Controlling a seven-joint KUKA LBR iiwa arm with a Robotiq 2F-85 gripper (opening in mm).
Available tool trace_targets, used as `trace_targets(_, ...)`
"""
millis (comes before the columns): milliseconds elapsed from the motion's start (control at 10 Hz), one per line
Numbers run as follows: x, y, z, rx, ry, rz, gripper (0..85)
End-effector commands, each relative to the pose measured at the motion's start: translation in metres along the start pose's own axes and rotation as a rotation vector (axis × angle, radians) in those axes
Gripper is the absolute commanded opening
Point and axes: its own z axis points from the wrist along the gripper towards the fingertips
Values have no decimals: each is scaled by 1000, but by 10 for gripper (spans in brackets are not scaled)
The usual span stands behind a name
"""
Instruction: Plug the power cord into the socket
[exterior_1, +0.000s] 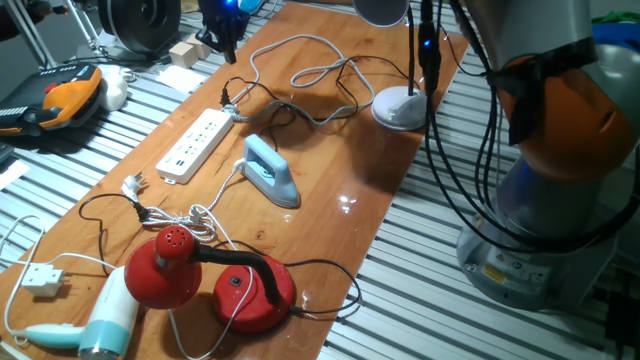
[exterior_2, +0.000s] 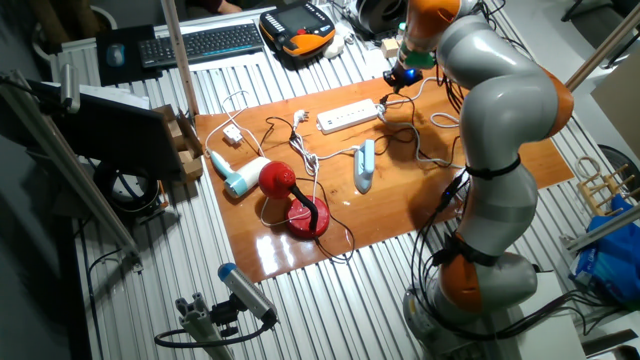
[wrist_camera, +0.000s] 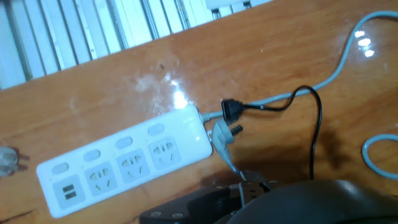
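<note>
I see the thin black power cord lying on the wooden tabletop, its small black plug just beside the end of the long flat white power strip, not inserted. My claw hovers above that end; I cannot tell whether its fingers are apart.
</note>
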Motion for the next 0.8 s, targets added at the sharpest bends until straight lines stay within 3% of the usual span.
trace_targets(0,-4,-1,2,2,-5,-3,0)
trace_targets(400,-27,-9,7,-7,-3,-41,0)
trace_targets(700,-40,-12,11,-32,-3,-82,0)
